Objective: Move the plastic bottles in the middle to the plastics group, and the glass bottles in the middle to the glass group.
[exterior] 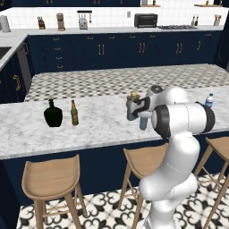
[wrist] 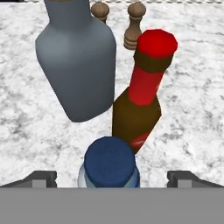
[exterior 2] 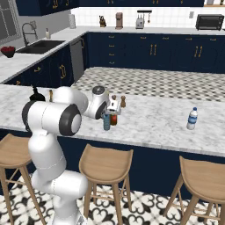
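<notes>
Dark finger tips of the claw (wrist: 111,177) stand far apart at the bottom of the hand view, released and grasping nothing, one on each side of a blue bottle (wrist: 109,164) seen from above; its round top looks dark blue from this angle. In the left base view the claw (exterior: 136,108) hangs over the marble counter (exterior: 103,123) near its front edge, and the blue bottle (exterior: 143,123) stands upright under it, partly hidden by the white arm. The right base view shows the same bottle (exterior 2: 107,123) below the claw (exterior 2: 112,110).

Just beyond the blue bottle in the hand view stands the small red-brown bottle (wrist: 140,105) with a red neck and red top, upright. Whether the two touch I cannot tell. Beside it stands the wide grey bottle (wrist: 76,70), bigger in body; its cap is cut off by the top edge. Two small brown shakers (wrist: 135,24) stand farther back on the counter, toward its rear edge.

Well apart, toward the left end of the counter in the left base view, the squat black bottle (exterior: 53,114) and the slim amber-green beer bottle (exterior: 74,113) stand near each other. Toward the right end, the clear water bottle (exterior 2: 192,118) with a blue cap and blue label stands alone, upright.

Wooden stools (exterior: 51,179) line the counter's front side.
</notes>
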